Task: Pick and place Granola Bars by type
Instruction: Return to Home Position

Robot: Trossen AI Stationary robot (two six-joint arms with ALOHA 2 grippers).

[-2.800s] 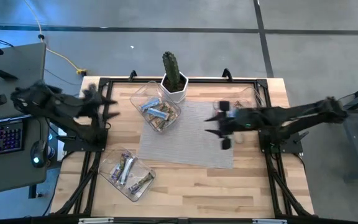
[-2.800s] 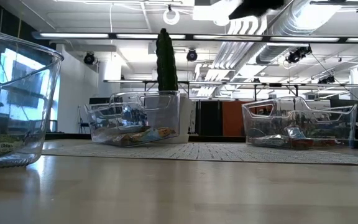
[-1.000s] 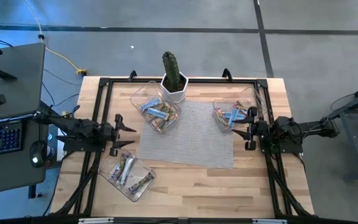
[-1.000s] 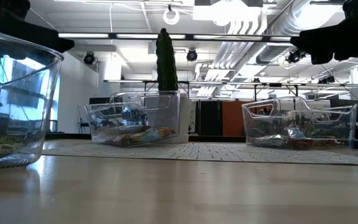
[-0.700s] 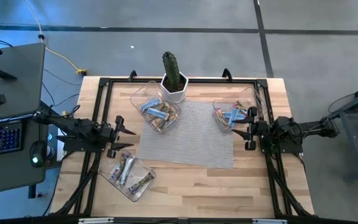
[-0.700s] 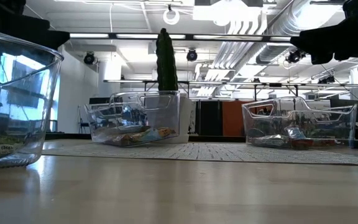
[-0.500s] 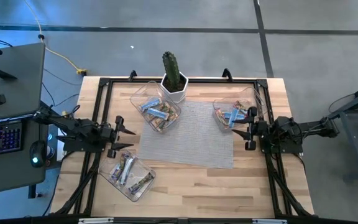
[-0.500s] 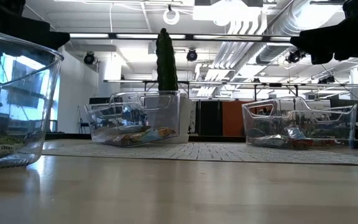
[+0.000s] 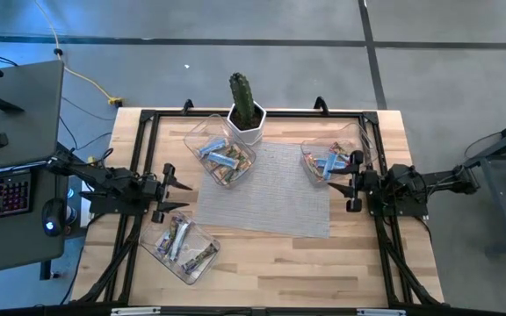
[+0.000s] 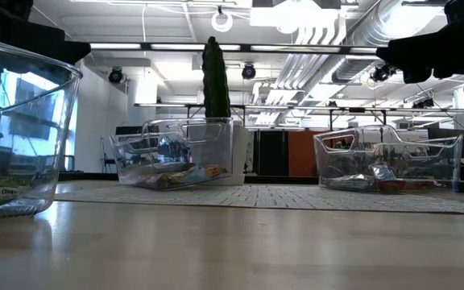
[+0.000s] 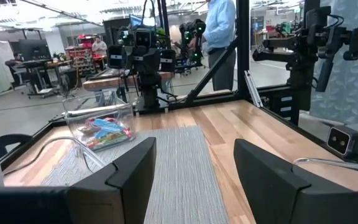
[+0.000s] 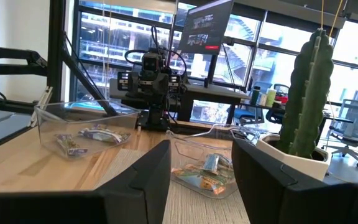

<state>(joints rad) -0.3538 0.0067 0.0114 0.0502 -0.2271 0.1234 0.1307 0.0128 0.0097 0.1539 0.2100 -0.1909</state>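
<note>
The granola bars lie in three clear tubs. A mixed heap of blue, tan and white bars (image 9: 221, 160) fills the far tub beside the cactus. Blue-and-white bars (image 9: 328, 164) sit in the right tub, also seen as the blue bars (image 11: 106, 129). Purple-white and tan bars (image 9: 181, 240) lie in the near-left tub. My left gripper (image 9: 185, 196) (image 11: 194, 180) hangs open at the table's left side, pointing across the mat. My right gripper (image 9: 346, 191) (image 12: 201, 180) is open at the right side, just near of the right tub.
A grey woven mat (image 9: 266, 193) covers the table's middle. A potted cactus (image 9: 244, 105) stands at the far edge, behind the far tub (image 10: 176, 153). A black frame rail (image 9: 262, 112) rims the table. A person (image 11: 219, 31) stands beyond the right side.
Since the earliest frame my right arm has drawn back from over the mat to its own side of the table, and my left arm has come lower at the left side. Over the last second they have kept still, and no tub or bar has moved.
</note>
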